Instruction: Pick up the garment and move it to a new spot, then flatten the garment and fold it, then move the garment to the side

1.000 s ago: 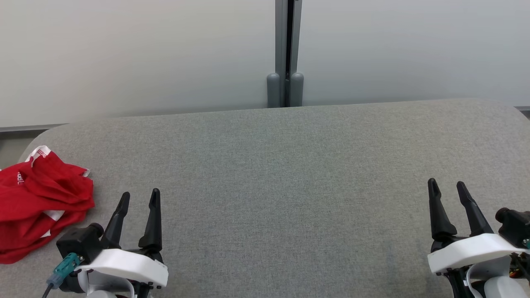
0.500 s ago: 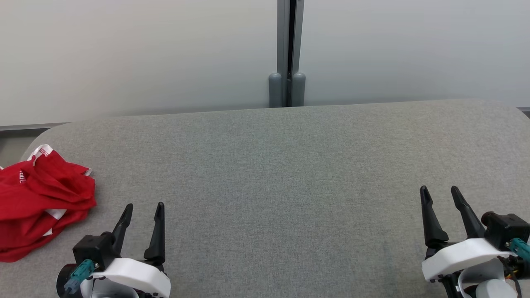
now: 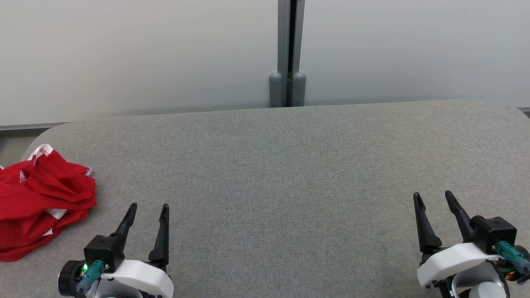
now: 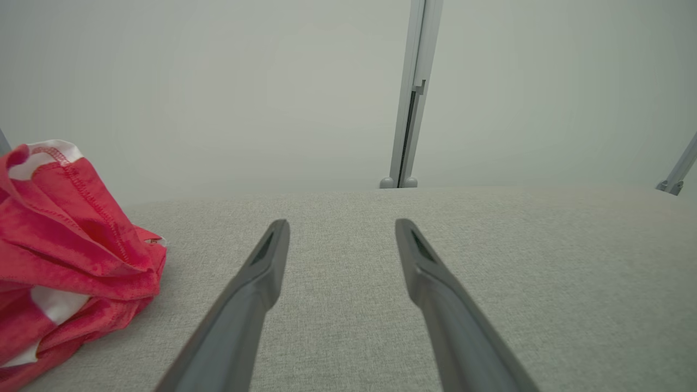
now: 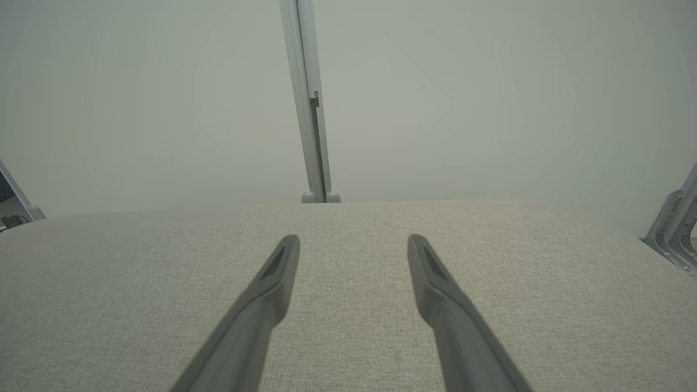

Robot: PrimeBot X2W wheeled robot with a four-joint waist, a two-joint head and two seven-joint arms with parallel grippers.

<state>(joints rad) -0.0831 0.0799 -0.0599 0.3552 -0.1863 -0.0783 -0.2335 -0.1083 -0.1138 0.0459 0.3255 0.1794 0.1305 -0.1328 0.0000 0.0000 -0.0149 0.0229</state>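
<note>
The garment [image 3: 41, 203] lies bunched up at the left end of the grey padded table [image 3: 273, 165]. It is red cloth with white patches and a striped trim, its shape hidden in the folds. In the left wrist view the garment [image 4: 71, 239] sits left of the fingers, apart from them. My left gripper [image 3: 149, 205] is open and empty low on the table, a little right of the cloth, and its own view also shows the left gripper [image 4: 342, 223] open. At the lower right stands my right gripper [image 3: 432, 193], open and empty, as the right gripper [image 5: 354, 238] appears in its own view.
A pale wall with a grey vertical post [image 3: 287, 54] runs behind the table's far edge. The table's rounded left corner [image 3: 45, 134] is just behind the cloth. Bare grey surface stretches between the two grippers. A metal bracket [image 5: 675, 223] shows beyond the right end.
Both grippers have lowered slightly and stayed open, the left shifting a little right and the right a little left. The cloth has not moved.
</note>
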